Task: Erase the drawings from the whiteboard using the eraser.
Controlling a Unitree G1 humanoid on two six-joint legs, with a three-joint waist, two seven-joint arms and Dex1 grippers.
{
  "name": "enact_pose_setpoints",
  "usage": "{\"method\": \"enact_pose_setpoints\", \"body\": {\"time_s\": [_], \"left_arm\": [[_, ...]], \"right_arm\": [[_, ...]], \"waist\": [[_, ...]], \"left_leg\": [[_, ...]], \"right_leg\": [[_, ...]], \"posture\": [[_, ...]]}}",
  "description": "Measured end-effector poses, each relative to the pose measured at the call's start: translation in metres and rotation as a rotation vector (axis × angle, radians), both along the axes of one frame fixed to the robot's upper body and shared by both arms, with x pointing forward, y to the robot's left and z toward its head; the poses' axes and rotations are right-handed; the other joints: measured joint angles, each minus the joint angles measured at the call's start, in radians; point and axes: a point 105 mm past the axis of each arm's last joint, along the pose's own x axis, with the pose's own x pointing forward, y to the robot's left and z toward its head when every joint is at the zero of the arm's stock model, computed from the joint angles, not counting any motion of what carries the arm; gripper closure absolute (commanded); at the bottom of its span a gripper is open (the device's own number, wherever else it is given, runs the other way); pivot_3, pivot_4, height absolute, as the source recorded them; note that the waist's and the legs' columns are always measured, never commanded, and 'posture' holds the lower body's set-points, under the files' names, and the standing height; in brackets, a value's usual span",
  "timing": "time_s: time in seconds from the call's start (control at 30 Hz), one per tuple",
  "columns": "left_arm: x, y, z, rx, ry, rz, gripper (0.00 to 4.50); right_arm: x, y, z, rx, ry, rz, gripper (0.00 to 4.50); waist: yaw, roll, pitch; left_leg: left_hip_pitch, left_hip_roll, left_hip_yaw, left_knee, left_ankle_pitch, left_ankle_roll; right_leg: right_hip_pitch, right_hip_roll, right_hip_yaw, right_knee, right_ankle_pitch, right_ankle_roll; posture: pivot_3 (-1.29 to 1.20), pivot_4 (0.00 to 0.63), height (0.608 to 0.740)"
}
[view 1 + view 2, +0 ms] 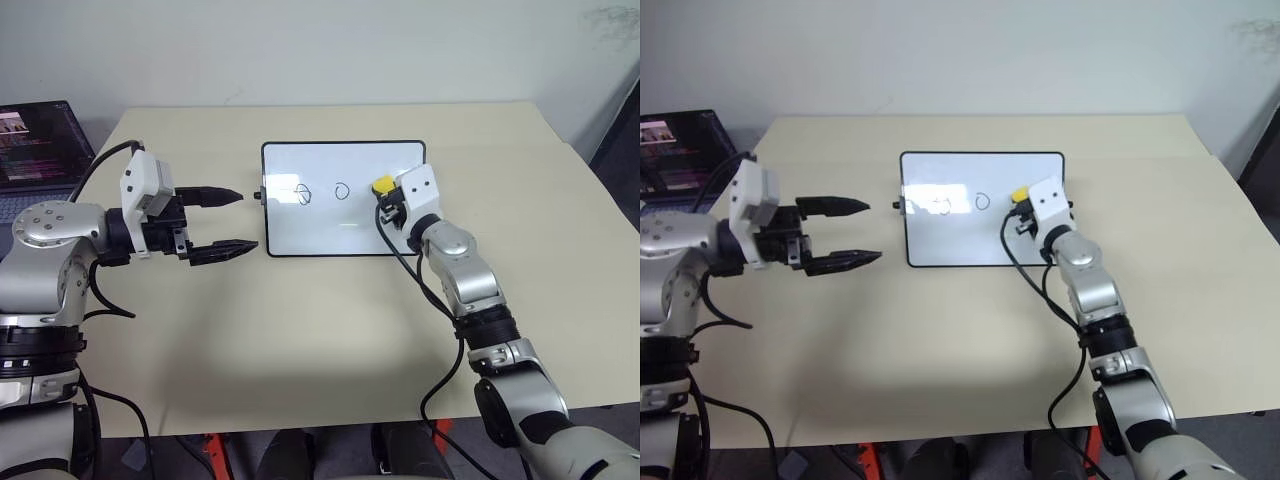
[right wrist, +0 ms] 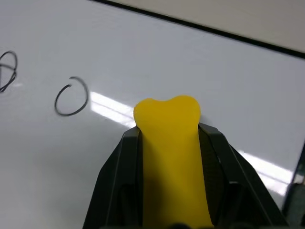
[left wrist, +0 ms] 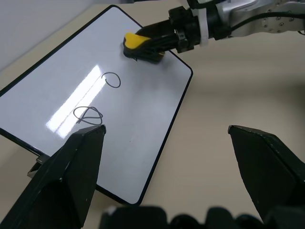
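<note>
- Beige tabletop (image 1: pixel 330 320) against a plain pale wall carries the whiteboard (image 1: pixel 345 225); a laptop (image 1: pixel 40 145) sits at the far left edge, right beside the left arm.
- Right end effector (image 3: pixel 147 44): clenched on the yellow eraser (image 1: pixel 382 185), which stands out past the fingertips. The eraser sits over the right part of the whiteboard, at or just above its surface; contact cannot be confirmed.
- Left end effector (image 1: pixel 232 221): released, holding nothing, hovering just beside the whiteboard's left edge.
- Drawings: a circle (image 2: pixel 71 96) lies near the eraser, to its left; a crossed oval (image 3: pixel 88 114) lies further left, towards the left end effector. Both are intact.
- Step in hand (judgement): the eraser is at the board, with wiping of the remaining marks not yet done.
- Next move (judgement): press the eraser flat to the board and sweep left across the circle, then the oval. The board may slide, so the left end effector may need to brace its edge.
- Hard to make out: the board area beneath the eraser, and the eraser's underside.
</note>
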Motion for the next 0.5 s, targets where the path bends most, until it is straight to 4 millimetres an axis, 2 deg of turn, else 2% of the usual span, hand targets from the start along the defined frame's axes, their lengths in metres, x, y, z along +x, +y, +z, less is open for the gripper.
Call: {"method": "enact_pose_setpoints", "body": {"time_s": [0.5], "left_arm": [[0.001, 0.000, 0.000, -0.001, -0.004, 0.005, 0.00]], "right_arm": [[-0.016, -0.001, -0.016, -0.011, 0.065, 0.023, 3.26]], "waist": [[0.001, 0.000, 0.000]], "left_leg": [[0.000, 0.000, 0.000, 0.000, -0.001, 0.002]], "right_leg": [[0.000, 0.000, 0.000, 0.000, 0.000, 0.000]], "posture": [[0.00, 0.150, 0.740]]}}
